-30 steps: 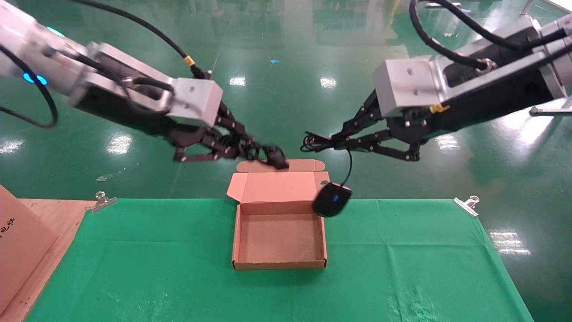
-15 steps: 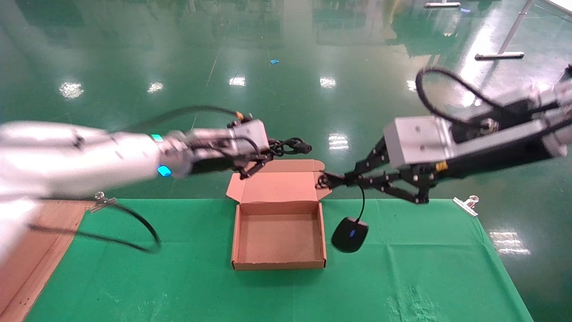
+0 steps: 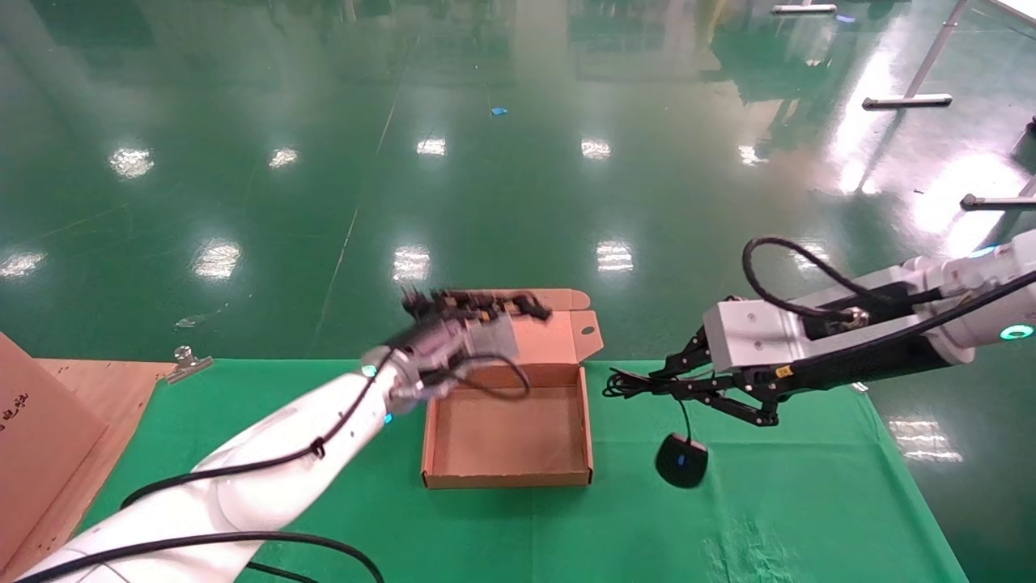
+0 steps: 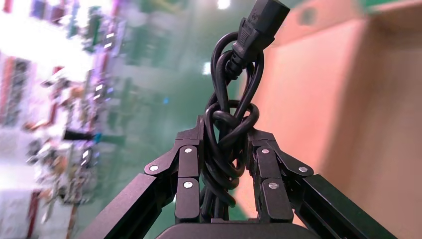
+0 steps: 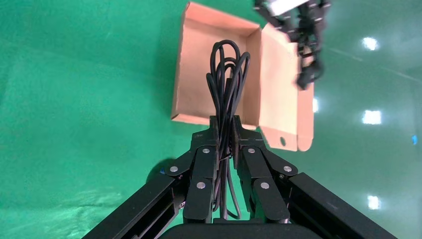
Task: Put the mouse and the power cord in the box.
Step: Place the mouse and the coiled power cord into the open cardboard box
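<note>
your left hand (image 4: 221, 164) is clamping knotted power cord (image 4: 230, 124), glossy rubbery loops, chunky moulded plug at far end, hovering over hinged flap of box (image 3: 507, 479). box is sitting open on worktop (image 3: 769, 518) draped in green cloth, matte brown cardboard, shallow and square, small hole in flap. your right hand (image 5: 225, 149) is pinching looped bundle of thin cable (image 5: 228, 84), right of box. mouse (image 3: 681, 460), smooth black oval with blue spot, is dangling by that cable at cloth; contact unclear.
</note>
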Robot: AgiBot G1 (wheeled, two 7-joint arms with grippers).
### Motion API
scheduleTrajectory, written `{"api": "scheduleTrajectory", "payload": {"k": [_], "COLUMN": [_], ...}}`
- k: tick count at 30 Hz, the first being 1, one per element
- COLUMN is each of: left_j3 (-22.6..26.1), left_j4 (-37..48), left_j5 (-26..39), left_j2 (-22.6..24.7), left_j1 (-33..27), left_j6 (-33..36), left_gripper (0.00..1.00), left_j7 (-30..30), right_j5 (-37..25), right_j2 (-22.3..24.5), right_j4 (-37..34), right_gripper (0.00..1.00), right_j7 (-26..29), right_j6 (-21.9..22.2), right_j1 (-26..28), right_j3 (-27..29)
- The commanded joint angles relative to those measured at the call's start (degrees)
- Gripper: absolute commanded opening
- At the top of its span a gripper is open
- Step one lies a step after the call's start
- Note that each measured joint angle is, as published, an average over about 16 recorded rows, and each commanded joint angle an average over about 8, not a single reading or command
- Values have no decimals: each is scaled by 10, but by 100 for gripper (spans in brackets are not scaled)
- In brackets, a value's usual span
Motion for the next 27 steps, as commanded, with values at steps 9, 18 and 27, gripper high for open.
{"api": "scheduleTrajectory", "payload": {"k": [9,18,27], "left_j3": [75,101,126], "left_j4": [15,31,32], "left_j5": [-10,-39,-60], "left_j2": [0,1,1], "left_j1": [-7,-18,-23], "left_j6": [61,61,53], "left_gripper": [6,100,100], "left_j7": [15,10,7], "right_j5": [-5,-5,-2], "right_j2": [-33,-51,-60], "right_j4": [-100,-141,-152], "right_gripper": [0,0,0], "right_j7": [-64,-87,-91], "right_j6": [4,-5,-14], "right_j1": [7,19,26], "right_j3": [-3,-4,-4]}}
